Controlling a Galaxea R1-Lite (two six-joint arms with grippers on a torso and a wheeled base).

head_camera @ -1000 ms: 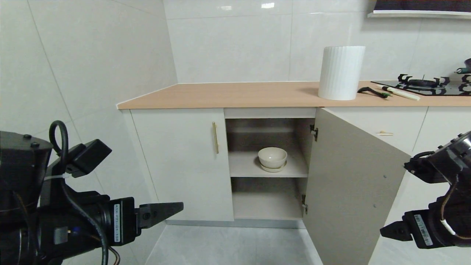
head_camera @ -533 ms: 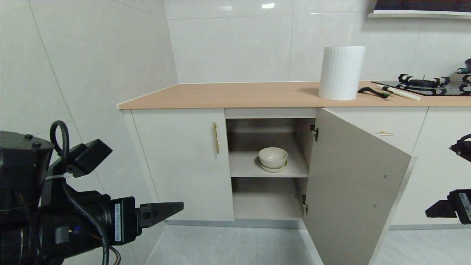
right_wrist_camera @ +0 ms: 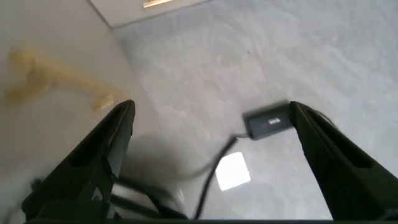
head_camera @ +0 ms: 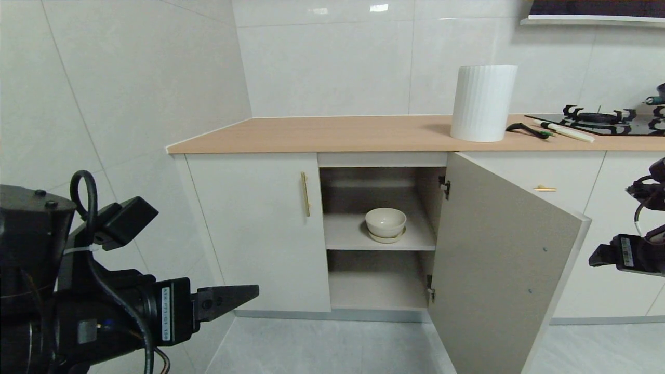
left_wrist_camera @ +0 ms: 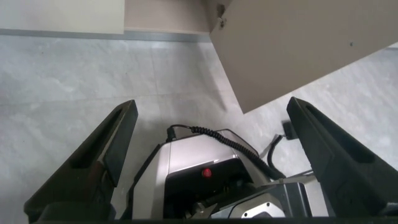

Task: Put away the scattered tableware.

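- The head camera stands well back from the kitchen cabinet [head_camera: 260, 228] and faces it, tipped slightly down; the worktop [head_camera: 337, 132] lies at 12 o'clock, the open cabinet door [head_camera: 499, 259] at 4 o'clock and the tiled floor [head_camera: 332, 348] at 6 o'clock
- The left wrist camera sits just behind the left gripper [left_wrist_camera: 211, 106] and looks steeply down between its spread fingers at the floor, with the door's lower corner beyond them
- The right wrist camera looks down past the right gripper [right_wrist_camera: 211, 107], whose fingers are apart, close to a pale panel [right_wrist_camera: 50, 37] with a brass handle [right_wrist_camera: 56, 78]
- All three views share the floor; the head and left wrist views share the door
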